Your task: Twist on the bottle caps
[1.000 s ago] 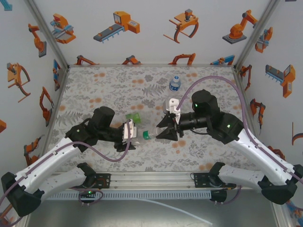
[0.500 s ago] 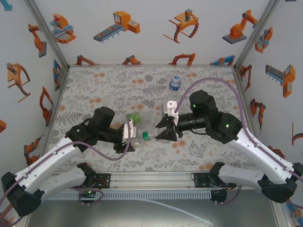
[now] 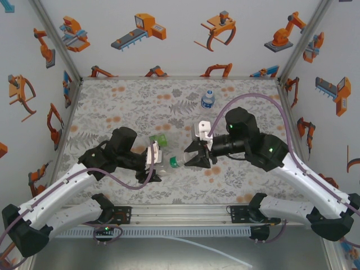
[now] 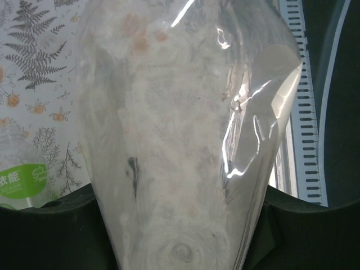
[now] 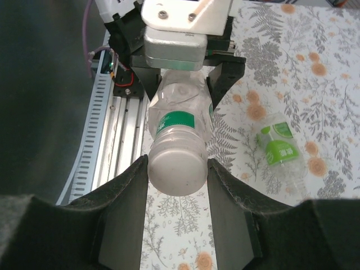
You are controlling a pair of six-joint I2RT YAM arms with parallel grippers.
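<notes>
- Three bottles: blue-label bottle (image 3: pixel 208 99) upright, green-label bottle (image 5: pixel 279 147) lying, third bottle (image 5: pixel 179 121) tilted, mouth up towards right gripper (image 3: pixel 190 159).
- One whitish cap (image 5: pixel 175 169) (on that mouth), pinched by right gripper; left gripper (image 5: pixel 183 93) clamps the base.

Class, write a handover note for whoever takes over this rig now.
Left end effector: shut on the base of the clear green-banded plastic bottle, held tilted, cap end up.
Right end effector: shut on its whitish round plastic cap.
Green-and-white-labelled clear bottle lies on the table; blue-labelled bottle stands at the back.
Done: cap seated on the neck, tightness unclear.
Left: tighten it, then check the others.
</notes>
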